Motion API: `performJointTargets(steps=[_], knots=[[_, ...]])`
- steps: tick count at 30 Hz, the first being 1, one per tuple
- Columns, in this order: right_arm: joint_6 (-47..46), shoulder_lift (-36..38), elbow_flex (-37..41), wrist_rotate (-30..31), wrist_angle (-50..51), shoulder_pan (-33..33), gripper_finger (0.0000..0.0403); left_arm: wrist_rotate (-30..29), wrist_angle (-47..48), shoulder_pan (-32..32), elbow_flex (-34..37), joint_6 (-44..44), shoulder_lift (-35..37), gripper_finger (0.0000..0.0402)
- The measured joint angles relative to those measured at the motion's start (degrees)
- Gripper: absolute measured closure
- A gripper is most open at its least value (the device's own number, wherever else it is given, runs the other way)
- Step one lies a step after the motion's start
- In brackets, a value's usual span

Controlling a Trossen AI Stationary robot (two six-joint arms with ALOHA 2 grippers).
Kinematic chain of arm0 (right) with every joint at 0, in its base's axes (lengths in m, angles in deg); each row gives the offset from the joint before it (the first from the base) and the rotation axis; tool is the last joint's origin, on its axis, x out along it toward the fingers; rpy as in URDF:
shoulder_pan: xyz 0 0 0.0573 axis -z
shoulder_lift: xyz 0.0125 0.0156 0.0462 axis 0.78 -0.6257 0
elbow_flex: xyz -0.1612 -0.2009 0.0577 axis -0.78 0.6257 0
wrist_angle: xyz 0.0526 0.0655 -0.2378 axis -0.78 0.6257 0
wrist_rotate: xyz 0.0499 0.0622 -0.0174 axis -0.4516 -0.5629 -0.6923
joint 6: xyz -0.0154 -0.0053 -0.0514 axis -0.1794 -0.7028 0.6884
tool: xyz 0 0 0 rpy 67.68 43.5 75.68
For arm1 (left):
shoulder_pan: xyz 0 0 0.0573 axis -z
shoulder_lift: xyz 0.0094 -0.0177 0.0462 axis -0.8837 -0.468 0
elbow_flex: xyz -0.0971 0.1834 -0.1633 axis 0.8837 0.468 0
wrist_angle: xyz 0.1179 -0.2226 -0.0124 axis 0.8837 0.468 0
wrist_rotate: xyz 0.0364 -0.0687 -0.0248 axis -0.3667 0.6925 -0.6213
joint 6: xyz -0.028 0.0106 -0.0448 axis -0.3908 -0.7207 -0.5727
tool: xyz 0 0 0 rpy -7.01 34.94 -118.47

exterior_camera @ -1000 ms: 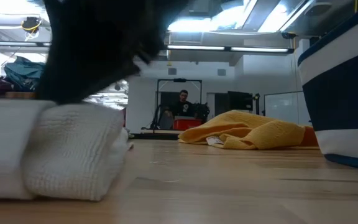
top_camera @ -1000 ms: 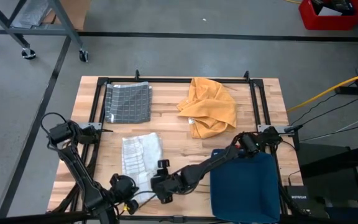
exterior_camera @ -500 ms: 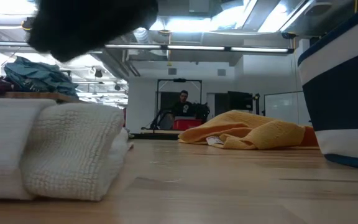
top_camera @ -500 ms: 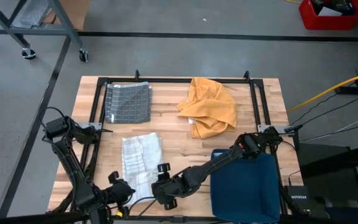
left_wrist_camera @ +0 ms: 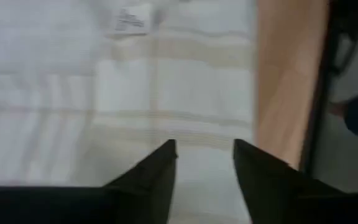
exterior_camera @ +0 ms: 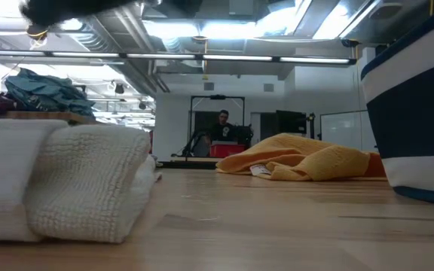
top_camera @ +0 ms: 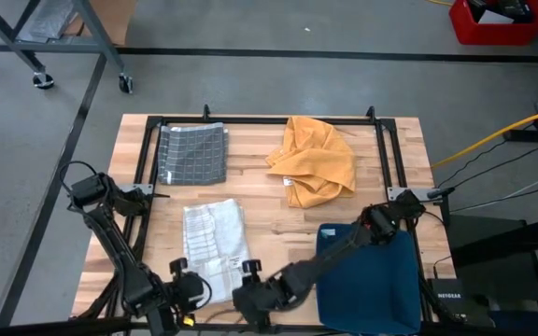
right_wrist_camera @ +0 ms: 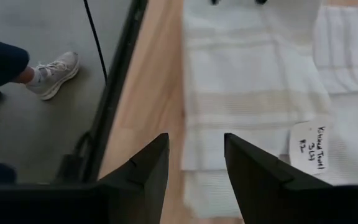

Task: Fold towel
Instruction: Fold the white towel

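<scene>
A white towel with beige stripes (top_camera: 213, 238) lies folded on the wooden table, near its front edge; the low view shows its thick folded end (exterior_camera: 89, 181) resting flat. My left gripper (top_camera: 197, 282) hovers over the towel's near end, open, and its wrist view shows striped cloth under the open fingers (left_wrist_camera: 204, 146). My right gripper (top_camera: 248, 273) hangs open just right of the towel's near end. Its wrist view looks down on the towel's edge and white label (right_wrist_camera: 319, 144) from above (right_wrist_camera: 194, 137).
A folded grey checked towel (top_camera: 192, 154) lies at the far left, a crumpled orange towel (top_camera: 318, 161) at the far middle. A dark blue bin (top_camera: 367, 280) stands at the near right under my right arm. A person's shoe (right_wrist_camera: 53, 73) shows on the floor beyond the table edge.
My right gripper has drawn back toward the table's near edge and risen. In the low view a dark gripper that sat over the white towel has lifted up and almost out of the picture. The towel has stayed where it was.
</scene>
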Motion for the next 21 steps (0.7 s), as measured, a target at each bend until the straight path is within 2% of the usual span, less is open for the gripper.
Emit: performJointTargets(steps=[5,10,21], knots=[[0.02,0.02,0.0,3.01,-0.37,-2.84,0.0243,5.51,-10.03,0.06,0.0,8.57,0.0,0.0181],[0.02,0.02,0.0,3.16,-3.02,-3.94,0.0243,7.09,-15.35,0.52,0.0,13.07,0.0,0.0165],[-0.12,0.02,0.0,2.26,-10.6,-3.4,0.0243,7.03,-15.6,0.3,0.0,5.1,-0.02,0.0164]])
